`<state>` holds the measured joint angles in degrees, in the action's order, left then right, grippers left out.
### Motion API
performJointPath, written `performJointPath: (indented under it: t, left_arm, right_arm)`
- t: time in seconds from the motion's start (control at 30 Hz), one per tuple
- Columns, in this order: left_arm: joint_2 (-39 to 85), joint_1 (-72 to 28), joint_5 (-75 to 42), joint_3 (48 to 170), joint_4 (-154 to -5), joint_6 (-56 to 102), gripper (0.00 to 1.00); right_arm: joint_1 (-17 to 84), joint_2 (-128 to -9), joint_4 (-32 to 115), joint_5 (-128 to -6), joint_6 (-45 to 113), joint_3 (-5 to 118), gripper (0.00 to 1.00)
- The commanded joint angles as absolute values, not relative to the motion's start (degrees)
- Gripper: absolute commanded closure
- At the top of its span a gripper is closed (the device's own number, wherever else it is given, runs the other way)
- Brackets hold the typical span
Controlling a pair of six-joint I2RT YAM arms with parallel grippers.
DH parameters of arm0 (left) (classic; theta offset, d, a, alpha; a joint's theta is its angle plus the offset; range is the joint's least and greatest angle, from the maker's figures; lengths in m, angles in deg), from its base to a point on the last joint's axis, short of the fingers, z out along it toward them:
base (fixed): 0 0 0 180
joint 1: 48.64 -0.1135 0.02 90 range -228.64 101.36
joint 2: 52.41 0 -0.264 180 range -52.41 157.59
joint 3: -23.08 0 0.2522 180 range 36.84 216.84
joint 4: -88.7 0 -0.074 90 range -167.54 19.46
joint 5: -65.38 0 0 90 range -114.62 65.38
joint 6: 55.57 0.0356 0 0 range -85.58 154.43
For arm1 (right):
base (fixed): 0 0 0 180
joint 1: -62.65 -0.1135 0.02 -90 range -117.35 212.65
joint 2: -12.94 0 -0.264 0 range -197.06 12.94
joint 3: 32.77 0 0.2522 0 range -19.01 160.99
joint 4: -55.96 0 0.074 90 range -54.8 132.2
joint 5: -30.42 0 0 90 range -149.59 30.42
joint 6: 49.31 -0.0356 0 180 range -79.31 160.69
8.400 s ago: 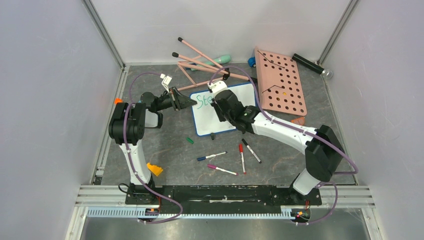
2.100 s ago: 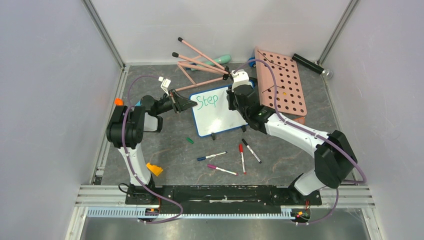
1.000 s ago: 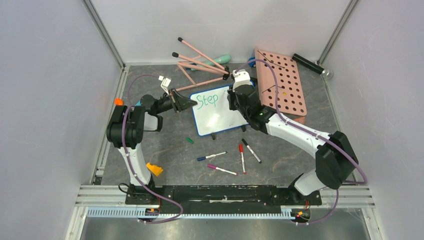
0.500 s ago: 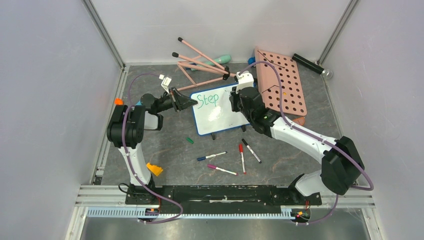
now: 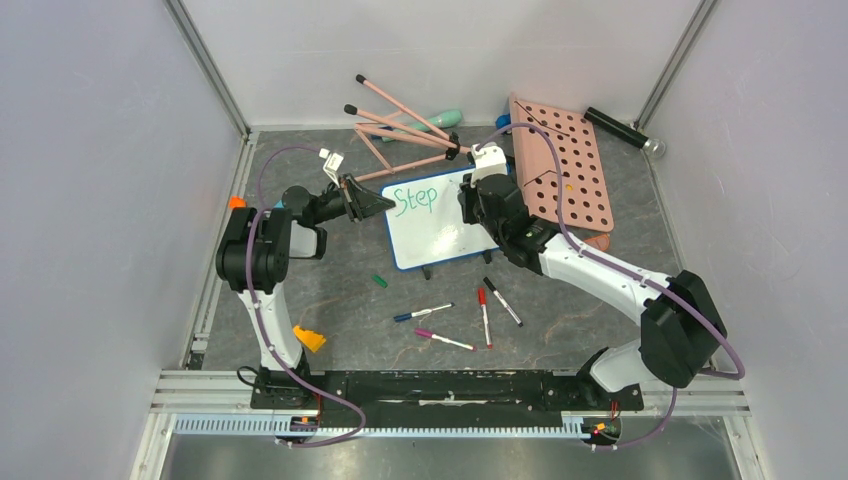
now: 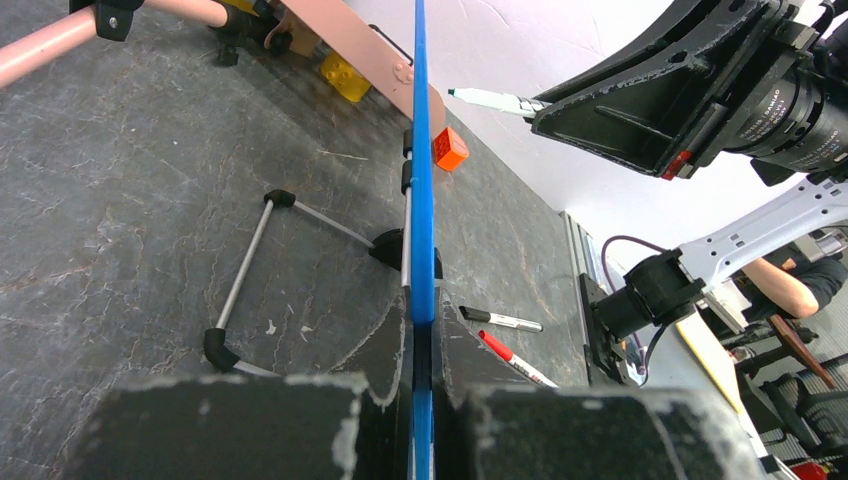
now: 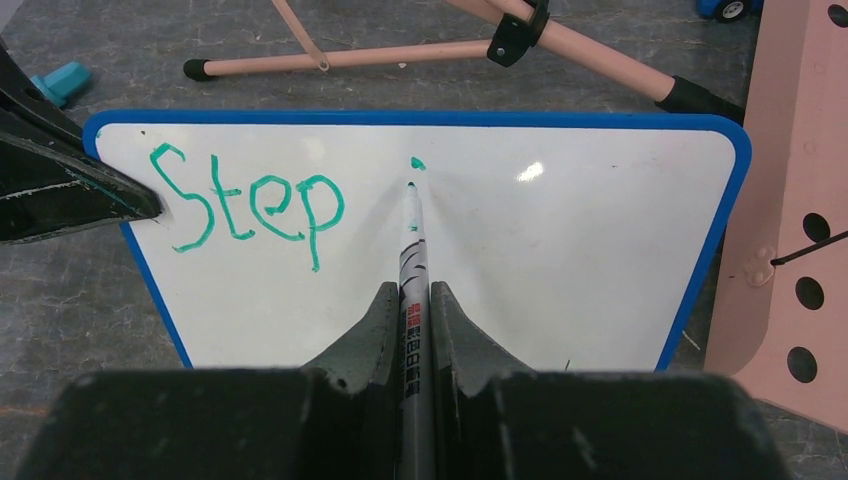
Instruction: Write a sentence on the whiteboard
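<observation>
On the dark table (image 5: 330,290), four loose markers (image 5: 423,313) lie near one whiteboard (image 5: 440,240) at centre. The left gripper (image 6: 422,330) pinches its blue edge; the right gripper (image 7: 414,300) clamps one green marker (image 7: 412,240). The sentence (image 7: 250,208) has grown from "Ste" to "Step".

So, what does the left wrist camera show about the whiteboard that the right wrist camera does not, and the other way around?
Only the left wrist view: the whiteboard edge-on, its wire stand behind it, and a gap that seems to lie between the marker tip and the board. Only the right wrist view: the writing face, with the green word "Step" and a green dot just beyond the tip. Both: the left gripper shut on the blue frame and the right gripper shut on the marker.
</observation>
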<state>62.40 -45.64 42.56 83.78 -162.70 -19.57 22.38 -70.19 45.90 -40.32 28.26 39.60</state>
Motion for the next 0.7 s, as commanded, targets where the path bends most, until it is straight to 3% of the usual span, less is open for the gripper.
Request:
performJointPath:
  t: [0.0, 0.67]
  left_arm:
    - [63.13, -45.78, 43.01, 85.79, -166.79, -20.72, 0.98]
    - [64.30, -46.25, 42.45, 86.10, -166.74, -21.81, 0.98]
  right_arm:
    - [22.57, -69.48, 48.70, -40.38, 28.79, 39.84, 1.00]
    - [22.57, -72.91, 47.60, -40.15, 28.67, 42.29, 1.00]
